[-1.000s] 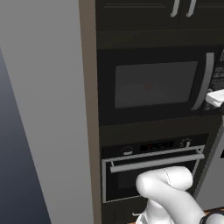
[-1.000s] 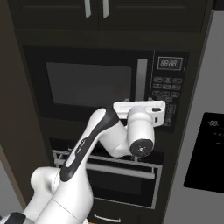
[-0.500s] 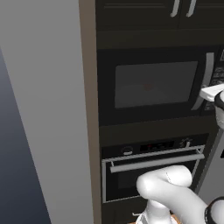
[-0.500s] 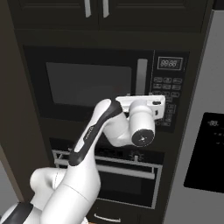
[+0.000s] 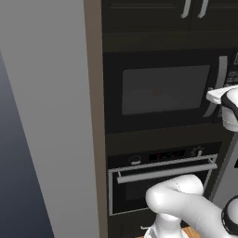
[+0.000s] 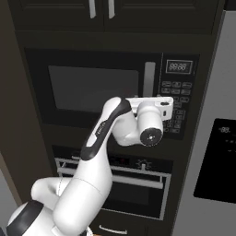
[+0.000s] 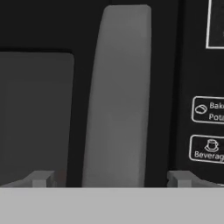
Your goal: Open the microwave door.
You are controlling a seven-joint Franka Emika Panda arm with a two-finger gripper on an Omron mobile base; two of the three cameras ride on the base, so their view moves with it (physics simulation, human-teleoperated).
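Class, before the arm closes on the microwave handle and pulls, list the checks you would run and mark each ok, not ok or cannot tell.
1. Microwave door shut, ready to be pulled: ok.
2. Handle lies between the two fingertips in the hand view: ok.
3. Gripper open wide enough to straddle the handle: ok.
4. Fingertips already touching the handle: cannot tell.
5. Hand clear of the keypad: cannot tell; the hand overlaps it in the right base view.
6. Oven door below left alone: ok.

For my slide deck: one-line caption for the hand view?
Open end effector straddling the grey handle of the closed microwave door, keypad alongside.
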